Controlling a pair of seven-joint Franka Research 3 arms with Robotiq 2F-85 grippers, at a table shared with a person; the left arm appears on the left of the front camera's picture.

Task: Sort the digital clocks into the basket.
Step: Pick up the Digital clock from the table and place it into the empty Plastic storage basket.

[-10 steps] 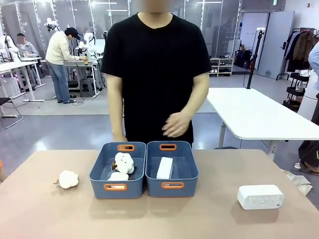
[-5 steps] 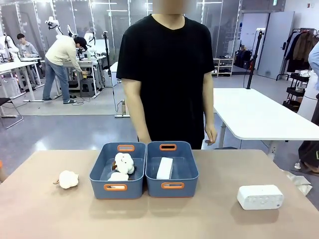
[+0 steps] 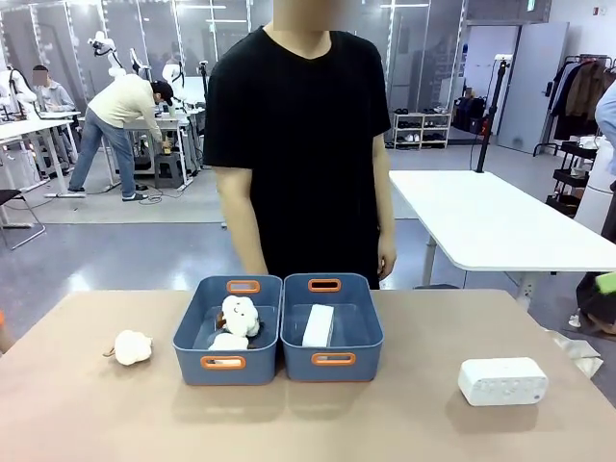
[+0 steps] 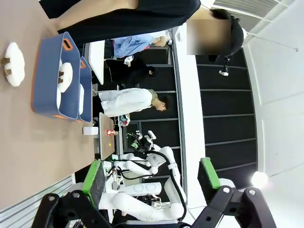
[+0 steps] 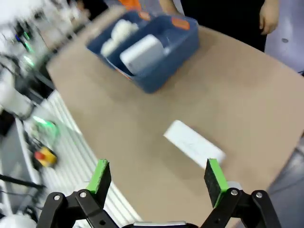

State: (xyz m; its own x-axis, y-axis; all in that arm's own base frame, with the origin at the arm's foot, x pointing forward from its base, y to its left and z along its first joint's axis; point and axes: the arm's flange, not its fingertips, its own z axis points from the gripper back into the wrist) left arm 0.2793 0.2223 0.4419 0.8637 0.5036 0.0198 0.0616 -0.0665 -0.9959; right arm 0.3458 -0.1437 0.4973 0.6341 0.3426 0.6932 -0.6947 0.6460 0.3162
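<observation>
One white digital clock lies flat on the table's right side. A second digital clock rests inside the right-hand blue basket. My right gripper hovers open high above the table, off to the right of the loose clock. My left gripper is open too, held up and away from the table, with the baskets far off at its upper left.
The left blue bin holds two white plush clouds. Another plush cloud lies on the table to its left. A person in a black shirt stands just behind the bins, arms down.
The person has lowered both hands to their sides and shifted slightly left. The clocks, bins and plush toys have not moved.
</observation>
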